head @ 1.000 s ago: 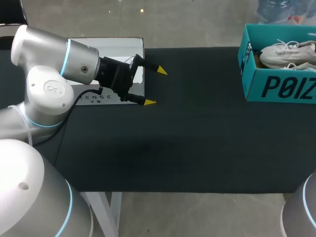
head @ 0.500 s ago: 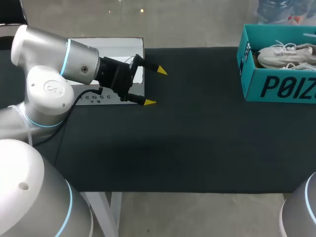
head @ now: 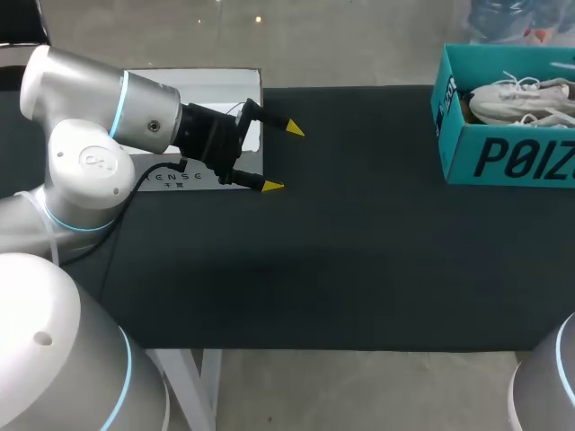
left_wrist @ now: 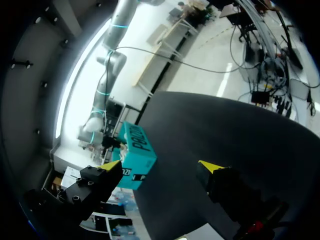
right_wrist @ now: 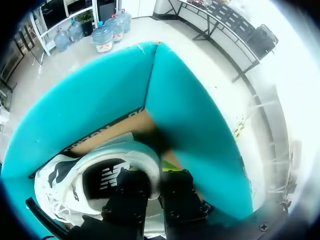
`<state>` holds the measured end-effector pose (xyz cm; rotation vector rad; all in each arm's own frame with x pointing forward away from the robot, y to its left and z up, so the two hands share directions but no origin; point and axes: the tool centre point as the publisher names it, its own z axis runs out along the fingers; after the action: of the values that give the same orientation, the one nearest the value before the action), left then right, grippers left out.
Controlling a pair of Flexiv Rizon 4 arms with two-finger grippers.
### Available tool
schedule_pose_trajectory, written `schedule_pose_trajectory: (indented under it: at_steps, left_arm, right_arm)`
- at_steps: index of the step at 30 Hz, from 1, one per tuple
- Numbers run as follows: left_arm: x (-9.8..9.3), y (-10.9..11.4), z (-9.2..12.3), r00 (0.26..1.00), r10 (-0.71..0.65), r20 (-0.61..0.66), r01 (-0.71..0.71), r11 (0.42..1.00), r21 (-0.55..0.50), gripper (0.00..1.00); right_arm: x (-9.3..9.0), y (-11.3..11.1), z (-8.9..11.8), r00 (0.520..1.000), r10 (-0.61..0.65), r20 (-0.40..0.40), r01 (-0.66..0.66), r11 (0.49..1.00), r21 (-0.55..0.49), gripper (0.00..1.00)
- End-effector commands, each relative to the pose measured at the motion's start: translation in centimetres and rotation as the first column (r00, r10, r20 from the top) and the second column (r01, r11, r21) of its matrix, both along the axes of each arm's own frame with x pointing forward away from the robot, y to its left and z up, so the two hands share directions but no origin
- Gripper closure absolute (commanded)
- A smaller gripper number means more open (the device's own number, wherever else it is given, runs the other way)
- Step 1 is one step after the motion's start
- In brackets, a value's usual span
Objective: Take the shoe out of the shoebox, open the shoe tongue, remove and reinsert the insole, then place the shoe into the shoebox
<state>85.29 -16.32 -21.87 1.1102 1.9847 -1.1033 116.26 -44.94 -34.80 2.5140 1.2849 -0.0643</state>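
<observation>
Shoebox (head: 503,135): teal, open top, at the bench's (head: 359,251) far-right corner. Its right end is cut off in the head view.

Shoe (head: 521,97): white, lying inside the shoebox with its laces showing. Only part of it is visible from above.

Right gripper (right_wrist: 155,186): down inside the shoebox (right_wrist: 195,115), at the heel end of the shoe (right_wrist: 60,175). The white heel rim sits directly against the gripper, and the dark inside of the shoe lies just beside it. Brown cardboard floor and a box corner lie ahead. One yellow tip shows just beside the heel rim. This gripper is clamped on the shoe. It does not appear in the head view at all.

Left gripper (head: 283,157): held above the bench's far-left part, well apart from the shoebox, jaws spread wide with nothing between them. Its base hangs over a white board (head: 162,81) lying at the bench's far-left corner.

Left wrist view: both yellow tips of the left gripper (left_wrist: 160,165) are visible and wide apart over bare black bench (left_wrist: 240,130). The shoebox (left_wrist: 135,155) lies far ahead, near one tip in line of sight. The shoe cannot be made out from here.

Left arm (head: 99,135): enters over the bench's left edge.
</observation>
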Motion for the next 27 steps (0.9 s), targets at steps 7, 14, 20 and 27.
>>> schedule_pose_trajectory:
  at_steps: [7,14,20,27]
  left_arm:
    - [0.0,0.0,0.0,1.0,0.0,0.001,0.0,1.0,0.002,0.0]
    - [0.0,0.0,0.0,1.0,0.0,0.001,0.0,1.0,0.002,0.0]
    - [0.0,0.0,0.0,1.0,0.0,0.001,0.0,1.0,0.002,0.0]
    - [0.0,0.0,0.0,1.0,0.0,0.001,0.0,1.0,0.002,0.0]
  right_arm:
    - [-1.6,1.3,0.1,0.999,-0.012,0.041,0.012,1.0,-0.016,1.0]
    - [-1.9,1.4,1.2,0.998,-0.031,0.047,0.031,1.0,-0.002,0.0]
    - [-1.7,1.8,3.8,0.994,-0.041,0.098,0.037,0.998,0.041,0.0]
    - [-1.5,3.0,8.1,0.992,-0.06,0.113,0.046,0.991,0.126,0.0]
